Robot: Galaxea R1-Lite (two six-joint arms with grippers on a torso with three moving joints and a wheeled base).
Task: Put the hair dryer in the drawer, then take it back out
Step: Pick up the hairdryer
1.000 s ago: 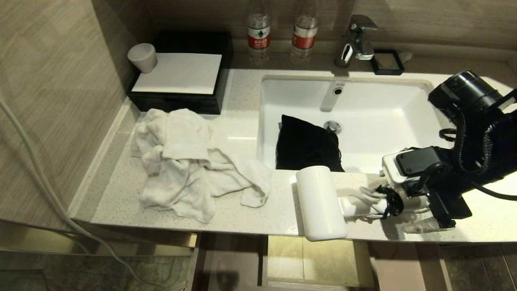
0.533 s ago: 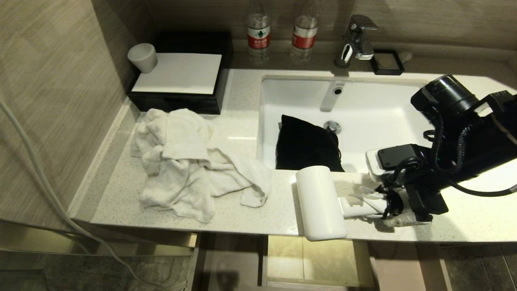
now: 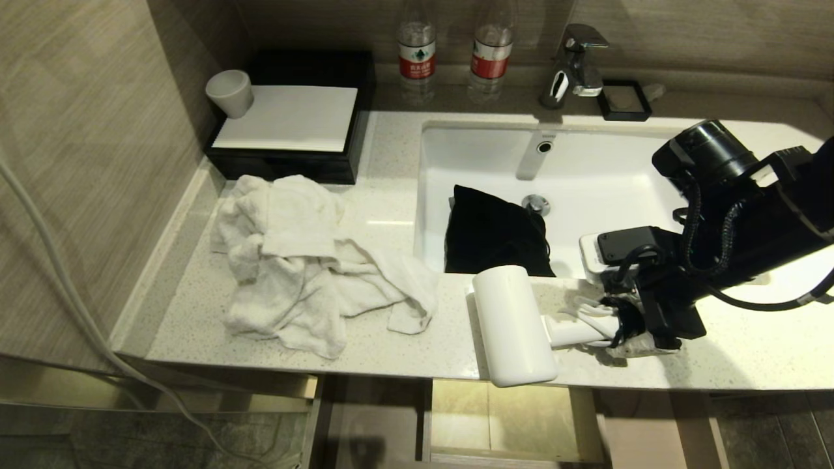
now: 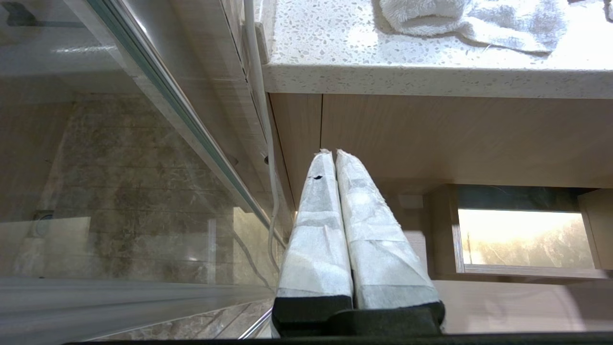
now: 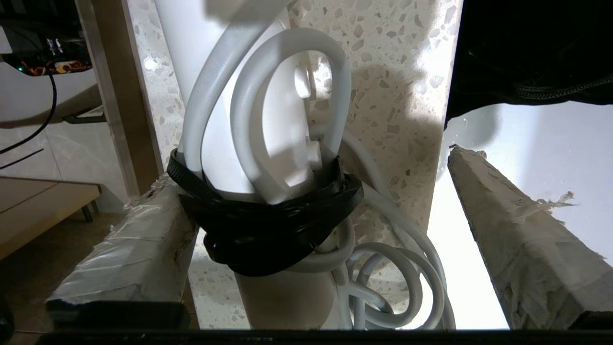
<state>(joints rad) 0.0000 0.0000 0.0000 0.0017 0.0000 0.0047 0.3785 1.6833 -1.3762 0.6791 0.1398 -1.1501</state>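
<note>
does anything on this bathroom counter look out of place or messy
Yes. A black pouch lies inside the sink, an odd place for it. A white towel is crumpled on the counter, and the hair dryer lies on its side with its barrel overhanging the front edge above the open drawer.

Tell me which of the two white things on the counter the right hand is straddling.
The hair dryer, its cord-wrapped handle between the open fingers of the right hand. The crumpled towel lies apart, left of the sink.

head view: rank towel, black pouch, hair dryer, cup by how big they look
1. towel
2. black pouch and hair dryer: look alike, and the sink rim hides part of the pouch, so no ranking
3. cup, though farthest back
</note>
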